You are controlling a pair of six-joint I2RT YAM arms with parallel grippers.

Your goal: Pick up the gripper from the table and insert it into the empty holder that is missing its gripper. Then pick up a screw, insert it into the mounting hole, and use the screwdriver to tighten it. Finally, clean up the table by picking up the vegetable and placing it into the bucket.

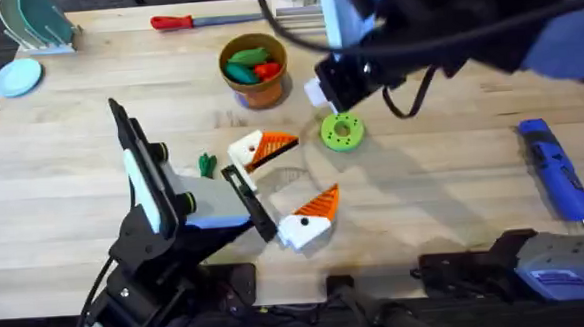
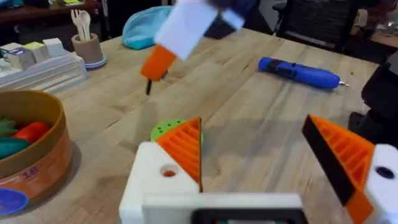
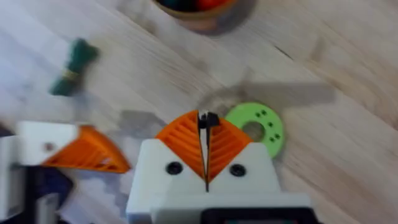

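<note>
- Small round orange-brown bucket [image 1: 254, 68] stands at the table's far centre, toy vegetables inside.
- Bright green ring-shaped disc [image 1: 342, 132] lies right of and nearer than the bucket.
- Tiny dark green toy vegetable [image 1: 207, 165] lies well left of the disc.
- Blue pen-shaped electric screwdriver [image 1: 555, 168] lies far right.
- Red-handled long tool [image 1: 186, 21] lies behind the bucket.

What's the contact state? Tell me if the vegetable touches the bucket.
Apart. The overhead view shows bare table between the vegetable and the bucket.

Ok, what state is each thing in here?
Left gripper: fingers open, empty.
Right gripper: fingers shut on screw.
Vegetable: lying on table, outside bucket.
Bucket: upright, holds toy pieces.
Screwdriver: lying on table, untouched.
Green disc: flat on table.
</note>
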